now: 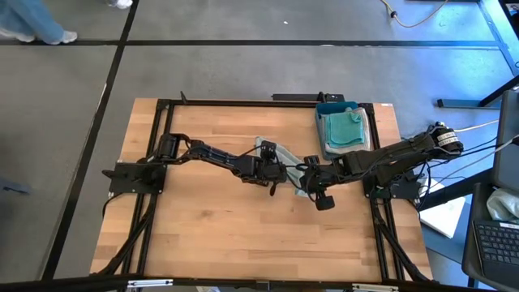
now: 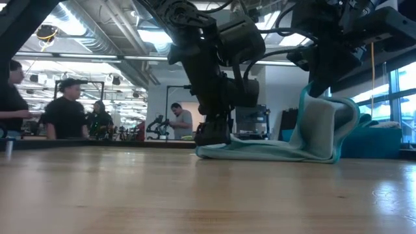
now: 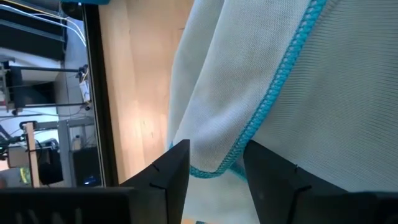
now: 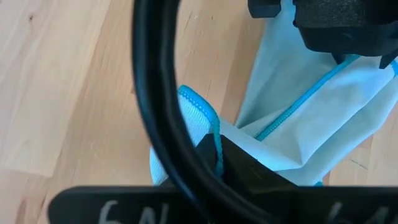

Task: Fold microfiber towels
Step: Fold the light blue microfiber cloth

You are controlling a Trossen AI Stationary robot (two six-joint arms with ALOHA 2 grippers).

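Observation:
A pale blue-grey microfiber towel point(image 2: 273, 151) with a teal stitched edge lies mid-table, between my two arms point(image 1: 274, 151). My right gripper point(image 2: 318, 88) is shut on its right end and holds that end up, so the cloth rises from the table and folds over. My left gripper point(image 2: 211, 138) is low at the towel's left end. It is open, and its fingers stand on either side of the teal edge point(image 3: 219, 172). More towels point(image 1: 345, 126), teal and pale green, lie in the blue tray point(image 1: 369, 122). My left gripper's fingers point(image 3: 171, 171) straddle the towel's stitched edge near a corner, slanting down onto it; whether they touch the cloth I cannot tell. My right gripper pinches the towel at a teal-edged corner point(image 4: 208, 127), coming from above and slanting down. A black cable in front hides part of the contact, so I cannot tell if it holds one layer or several. The held end is lifted and hangs slack in a fold point(image 2: 344, 120), while the rest lies on the table.
The blue tray stands at the table's far right, just behind my right arm. A black frame point(image 1: 243, 102) runs along the table's edges. Bare wood lies toward the near edge point(image 1: 243, 235). People point(image 2: 65, 107) stand in the room beyond the table.

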